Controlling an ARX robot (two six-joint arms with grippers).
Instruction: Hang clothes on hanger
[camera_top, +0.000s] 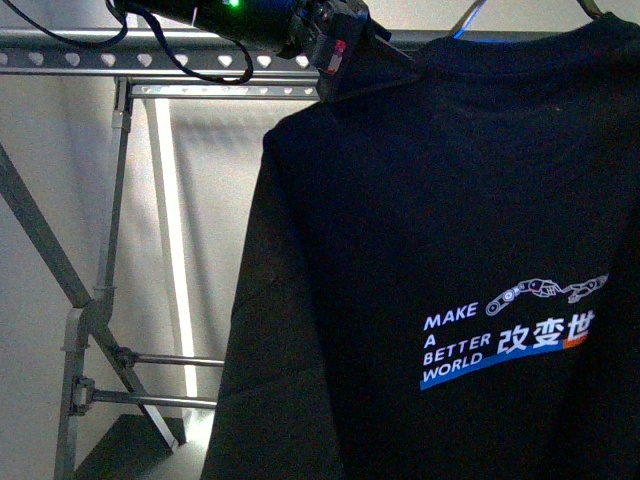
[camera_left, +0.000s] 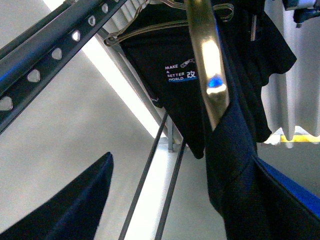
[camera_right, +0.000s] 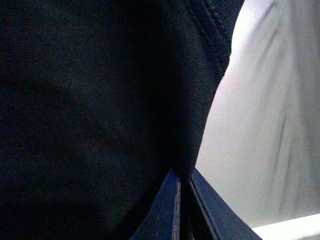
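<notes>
Rack rail (camera_top: 150, 60) upper left. Left pincer (camera_top: 335, 58) top centre, at shirt shoulder; one finger (camera_left: 210, 75) lies against fabric, closure cannot tell. T-shirt (camera_top: 430, 230) fills right, held at rail height, not visibly hooked on. Right pincer (camera_right: 181, 202) pressed together on fabric. Remaining, likely: seat on rail, release.
</notes>
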